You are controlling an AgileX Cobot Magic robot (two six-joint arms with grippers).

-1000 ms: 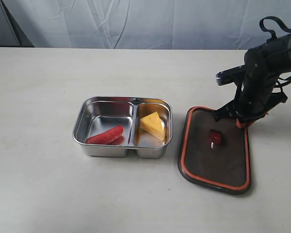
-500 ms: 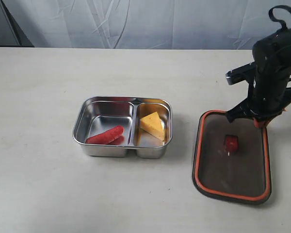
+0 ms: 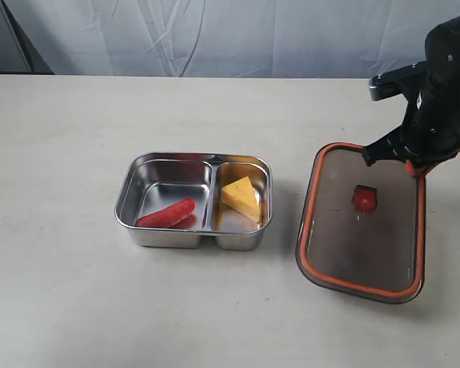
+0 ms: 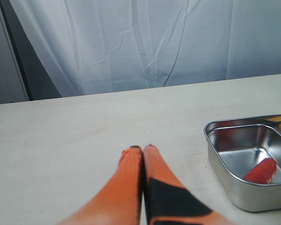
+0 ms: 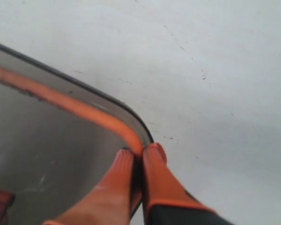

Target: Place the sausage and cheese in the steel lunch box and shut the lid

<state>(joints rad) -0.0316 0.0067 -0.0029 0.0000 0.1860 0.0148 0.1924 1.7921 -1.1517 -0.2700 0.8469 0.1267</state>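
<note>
1. Between the tips of the right gripper point(image 5: 141, 152), one corner of the lid point(image 3: 353, 245) is pinched. The jaws are nearly together on its orange rim, and the rest of the lid hangs out from them, tilted above the table point(image 3: 61, 138).
2. Such a thin corner hold could let the lid swing or slip out during the carry, since nearly all its weight sits away from the jaws.
3. Its orange seal appears to face up, so it might land on the box the wrong way round unless turned, though this is hard to confirm.
4. A low or skewed approach could knock the lunch box point(image 3: 169, 236) aside or leave the lid crooked on its rim.
5. Well to the side of those jaws, the lunch box sits open. The sausage point(image 3: 165, 214) lies in its larger compartment and the cheese point(image 3: 241, 197) in the smaller one, nearer the lid.
6. The left gripper point(image 4: 143, 149) has its jaws pressed together on nothing, and a corner of the lunch box lies beyond their tips.
</note>
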